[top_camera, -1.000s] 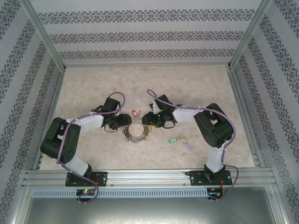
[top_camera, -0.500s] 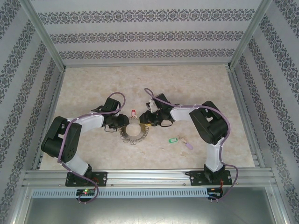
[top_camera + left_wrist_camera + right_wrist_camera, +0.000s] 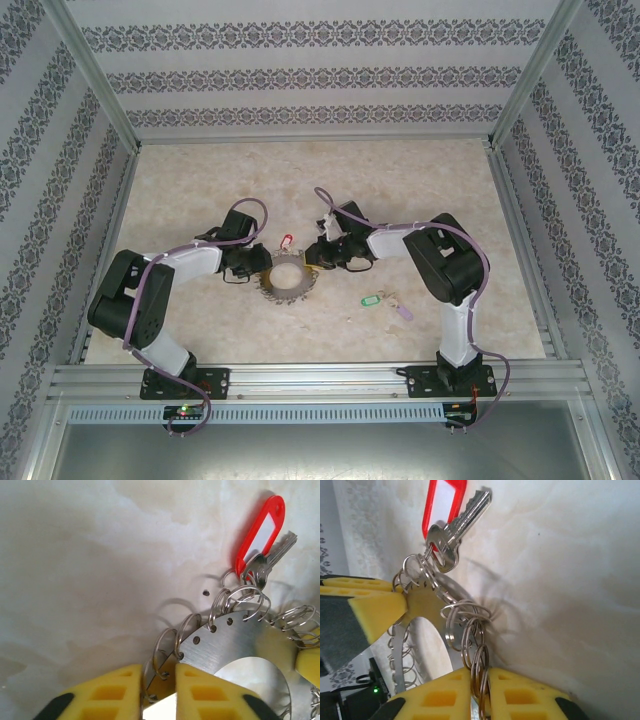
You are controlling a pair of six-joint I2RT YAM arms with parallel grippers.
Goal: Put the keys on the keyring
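I see a cream marbled tabletop (image 3: pixel 200 190) with pale beige veining. The wide flat grey metal keyring (image 3: pixel 225 640) shows a brushed sheen, and its small wire loops (image 3: pixel 235 592) are bright steel. The small silver metal key (image 3: pixel 442 542) carries a red oblong plastic tag (image 3: pixel 262 530) with a white insert. Nearby lie a green oblong tag (image 3: pixel 372 298) and a lilac oblong tag (image 3: pixel 404 312). The left gripper (image 3: pixel 174 685) and right gripper (image 3: pixel 481 692) have yellow foam pads (image 3: pixel 525 697). The white enclosure walls (image 3: pixel 300 75) have grey floral bands.

overhead view far; wrist views close (both share keyring (image 3: pixel 240 637))
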